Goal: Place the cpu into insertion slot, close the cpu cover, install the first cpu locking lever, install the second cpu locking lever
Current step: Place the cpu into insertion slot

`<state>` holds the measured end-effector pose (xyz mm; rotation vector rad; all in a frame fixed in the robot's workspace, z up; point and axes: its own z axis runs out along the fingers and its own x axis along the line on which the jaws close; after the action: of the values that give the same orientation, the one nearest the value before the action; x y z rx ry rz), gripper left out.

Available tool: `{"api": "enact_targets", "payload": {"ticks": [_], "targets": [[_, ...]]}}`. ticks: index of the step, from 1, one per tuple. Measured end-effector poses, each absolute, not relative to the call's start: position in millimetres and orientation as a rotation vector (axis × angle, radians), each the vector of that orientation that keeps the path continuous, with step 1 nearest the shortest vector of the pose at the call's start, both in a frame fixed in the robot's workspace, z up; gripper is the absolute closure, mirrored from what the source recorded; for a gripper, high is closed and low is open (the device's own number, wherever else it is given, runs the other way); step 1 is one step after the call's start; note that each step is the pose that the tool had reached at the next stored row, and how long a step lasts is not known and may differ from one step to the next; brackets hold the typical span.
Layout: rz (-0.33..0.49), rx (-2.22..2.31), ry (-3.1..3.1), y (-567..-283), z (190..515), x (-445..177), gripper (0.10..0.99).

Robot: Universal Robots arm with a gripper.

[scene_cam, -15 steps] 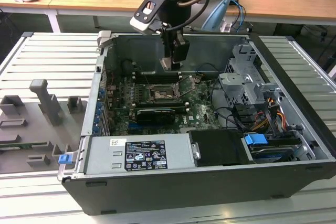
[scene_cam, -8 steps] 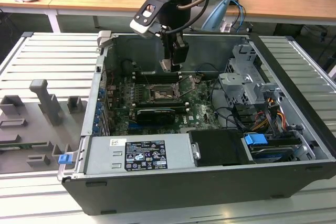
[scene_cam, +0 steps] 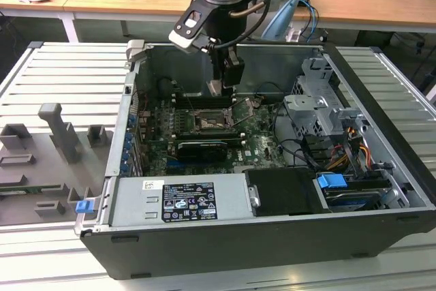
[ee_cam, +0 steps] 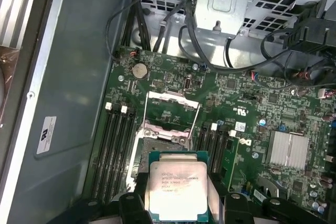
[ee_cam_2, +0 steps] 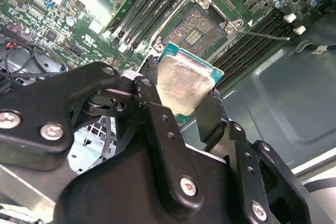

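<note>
What my own claw keeps from view

In the second wrist view my claw (ee_cam_2: 181, 103) pinches the cpu (ee_cam_2: 184, 82) by two opposite edges. My fingers (ee_cam_2: 207, 114) cover both those edges and the chip's lower corner. In the first wrist view the cpu's near edge runs off the picture, and the chip blocks the near side of the insertion slot (ee_cam: 157, 141). In the exterior view the slot's inside is too small to make out.
</note>
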<state>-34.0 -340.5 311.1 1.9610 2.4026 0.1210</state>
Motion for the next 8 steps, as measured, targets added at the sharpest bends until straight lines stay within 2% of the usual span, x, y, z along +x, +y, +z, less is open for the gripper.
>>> {"api": "enact_targets", "payload": {"ticks": [8], "targets": [[0.119,2.015,2.356,-340,299,-34,0.557]]}}
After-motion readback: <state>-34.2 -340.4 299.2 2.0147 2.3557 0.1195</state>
